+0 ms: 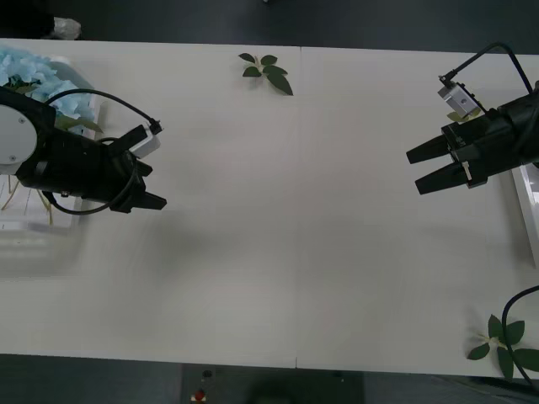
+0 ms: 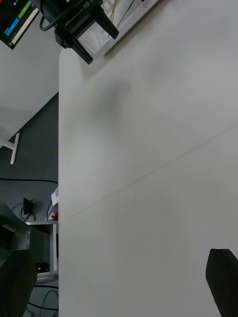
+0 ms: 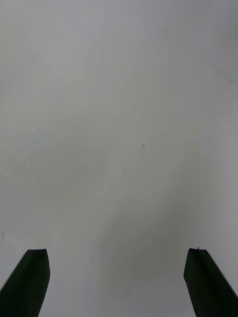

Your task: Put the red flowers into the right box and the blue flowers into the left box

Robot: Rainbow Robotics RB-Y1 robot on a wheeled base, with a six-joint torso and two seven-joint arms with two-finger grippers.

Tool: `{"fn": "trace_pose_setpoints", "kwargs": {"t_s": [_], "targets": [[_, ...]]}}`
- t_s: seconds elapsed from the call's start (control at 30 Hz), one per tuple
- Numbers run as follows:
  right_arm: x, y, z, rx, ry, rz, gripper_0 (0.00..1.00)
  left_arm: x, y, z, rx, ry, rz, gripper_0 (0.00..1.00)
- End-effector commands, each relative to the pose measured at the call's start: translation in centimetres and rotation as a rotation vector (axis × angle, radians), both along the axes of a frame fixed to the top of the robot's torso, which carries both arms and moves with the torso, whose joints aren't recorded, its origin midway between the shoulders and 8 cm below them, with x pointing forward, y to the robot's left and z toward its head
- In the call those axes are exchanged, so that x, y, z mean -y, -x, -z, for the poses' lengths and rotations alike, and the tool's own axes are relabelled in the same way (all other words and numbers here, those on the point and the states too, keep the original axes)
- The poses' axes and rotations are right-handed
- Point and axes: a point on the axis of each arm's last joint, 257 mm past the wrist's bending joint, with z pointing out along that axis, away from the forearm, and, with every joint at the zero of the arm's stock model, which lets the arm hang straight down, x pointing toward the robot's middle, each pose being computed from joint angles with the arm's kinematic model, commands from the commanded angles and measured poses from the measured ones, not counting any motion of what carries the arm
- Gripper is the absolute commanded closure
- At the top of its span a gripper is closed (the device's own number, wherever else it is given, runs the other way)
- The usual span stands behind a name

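With both the left claw point(image 1: 150, 177) and the right claw point(image 1: 429, 168) held spread and empty over the bare surface point(image 1: 295, 227), the blue flowers point(image 1: 34, 76) are seen behind the left claw in the left box point(image 1: 17, 231), so any remaining stem should be located before a descent is made.

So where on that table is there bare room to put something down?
The whole middle of the table is bare, between the left claw and right claw. It is crowded at the left box holding blue flowers; leaf sprigs sit at the far edge and near right corner.
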Motion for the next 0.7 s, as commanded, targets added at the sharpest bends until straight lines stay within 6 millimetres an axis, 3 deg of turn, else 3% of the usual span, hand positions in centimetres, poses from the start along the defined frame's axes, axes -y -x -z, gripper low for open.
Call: {"fn": "trace_pose_setpoints", "kwargs": {"t_s": [0.03,0.2,0.23,0.3,0.4,0.7], "targets": [[0.5,-0.8,-2.4,0.071,0.010,-0.013,0.00,0.2,-0.8,-1.6,0.040,-0.007,0.015,0.21],[0.5,-0.8,-2.4,0.071,0.010,-0.013,0.00,0.2,-0.8,-1.6,0.040,-0.007,0.015,0.21],[0.9,1.0,2.4,-0.036,0.016,0.012,0.00,0.2,-0.8,-1.6,0.040,-0.007,0.015,0.21],[1.2,1.0,2.6,-0.040,0.018,0.020,0.00,0.2,-0.8,-1.6,0.040,-0.007,0.015,0.22],[1.6,0.9,1.5,-0.017,0.022,0.013,0.00,0.2,-0.8,-1.6,0.040,-0.007,0.015,0.21],[-0.1,3.1,-3.6,0.042,-0.095,-0.072,0.00,0.2,-0.8,-1.6,0.040,-0.007,0.015,0.21]]}}
